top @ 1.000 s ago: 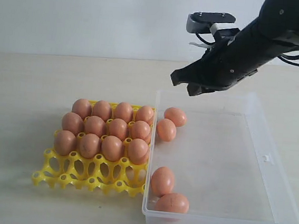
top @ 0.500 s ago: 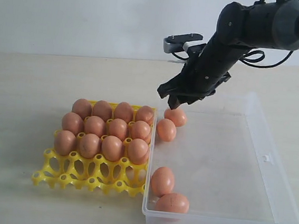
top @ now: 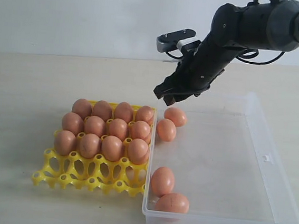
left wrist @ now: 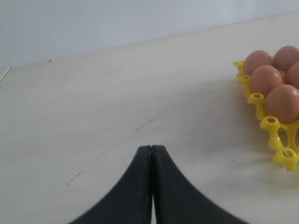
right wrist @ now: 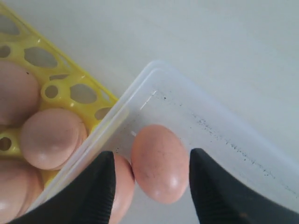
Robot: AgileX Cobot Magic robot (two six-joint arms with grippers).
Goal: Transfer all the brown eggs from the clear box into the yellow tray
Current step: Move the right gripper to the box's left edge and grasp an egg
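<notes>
At the far-left corner of the clear box point(top: 271, 171) | our right fingers point(right wrist: 96, 191) stand apart above a brown egg point(top: 175, 116) | four eggs in box, twelve in yellow tray point(top: 87, 179) | our left fingers point(left wrist: 135, 186) pressed together

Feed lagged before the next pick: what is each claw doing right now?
Left claw: closed, holding nothing.
Right claw: open, empty, above a brown egg in the clear box.

The right gripper point(top: 166, 96) has moved left and down, now above the brown egg point(top: 175, 116) in the clear box's point(top: 229, 162) far-left corner. Its jaws have spread apart.
</notes>
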